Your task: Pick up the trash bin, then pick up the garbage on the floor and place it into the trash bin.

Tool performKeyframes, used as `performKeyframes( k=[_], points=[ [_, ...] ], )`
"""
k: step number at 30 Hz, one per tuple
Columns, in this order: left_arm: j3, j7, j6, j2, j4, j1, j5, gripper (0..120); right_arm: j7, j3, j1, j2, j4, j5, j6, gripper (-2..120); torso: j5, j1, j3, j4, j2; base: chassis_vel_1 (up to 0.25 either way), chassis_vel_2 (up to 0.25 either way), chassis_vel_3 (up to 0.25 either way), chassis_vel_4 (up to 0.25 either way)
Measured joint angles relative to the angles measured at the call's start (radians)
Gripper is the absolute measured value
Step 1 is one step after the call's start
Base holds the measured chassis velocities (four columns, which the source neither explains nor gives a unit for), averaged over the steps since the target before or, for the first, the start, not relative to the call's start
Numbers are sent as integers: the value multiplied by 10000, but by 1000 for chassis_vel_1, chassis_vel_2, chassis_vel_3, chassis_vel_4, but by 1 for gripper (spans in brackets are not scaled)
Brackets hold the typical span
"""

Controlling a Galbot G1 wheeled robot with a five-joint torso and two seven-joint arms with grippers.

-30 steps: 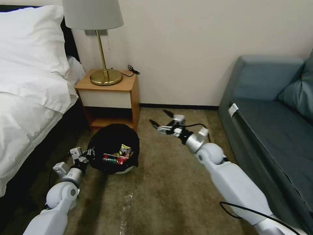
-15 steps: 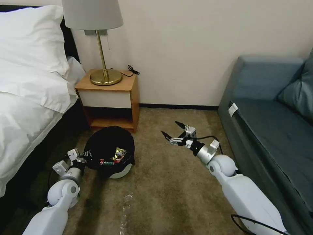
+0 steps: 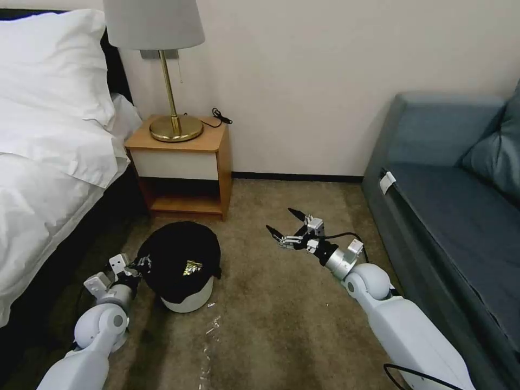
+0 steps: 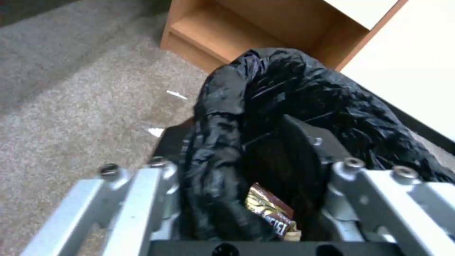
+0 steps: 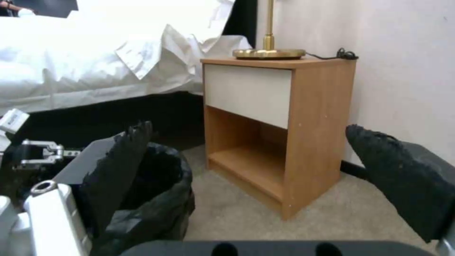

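Jaws of the left gripper (image 4: 246,199) are opening around the bag-lined rim of the trash bin (image 3: 181,271), which is sitting on the carpet (image 3: 281,325) just in front of the nightstand (image 3: 181,162); those of the right gripper (image 3: 287,227) are hanging spread and empty above the carpet, well apart from the bin. The slick black liner could be slipping between the fingers, tilting the bin and spilling the gold-brown snack wrapper (image 4: 270,213) lying inside. Other garbage is hiding under the liner's folds, and a pale scrap (image 3: 208,330) nearby is too faint to identify.
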Motion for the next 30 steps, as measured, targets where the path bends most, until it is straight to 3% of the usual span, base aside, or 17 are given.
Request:
performKeyframes(
  k=[1, 8, 10, 11, 14, 22, 30],
  points=[
    [-22, -26, 0, 12, -85, 67, 37, 57, 3, 25, -39, -42, 69, -2, -46, 100, 0, 0, 0, -1, 0, 0, 0, 0, 0],
    [-187, -120, 0, 116, -538, 490, 252, 77, 204, 103, -108, -89, 284, -113, -233, 100, 0, 0, 0, -1, 0, 0, 0, 0, 0],
    [-387, -160, 8, 171, -897, 901, 380, 88, 279, 108, -132, -26, 308, -153, -278, 100, 0, 0, 1, -1, 0, 0, 0, 0, 0],
    [-387, -160, 8, 171, -897, 901, 380, 88, 279, 108, -132, -26, 308, -153, -278, 100, 0, 0, 1, -1, 0, 0, 0, 0, 0],
    [-876, -175, 77, 182, -1464, 1610, 629, 99, 347, 109, -209, 27, 374, -152, -300, 100, 0, 1, 1, 1, -1, 0, 0, 0, 0],
    [-1708, 318, -202, 133, -2227, 2446, 1565, 100, 1208, 105, -266, 24, 522, -153, -444, 100, -1, 0, 1, 1, 0, 0, 0, 0, 0],
    [-2535, 1615, -605, 136, -3393, 3314, 2652, 100, 2857, 277, -326, -385, 979, -59, -1276, 100, 0, 0, 0, -1, 0, 0, 0, 0, 0]
  ],
)
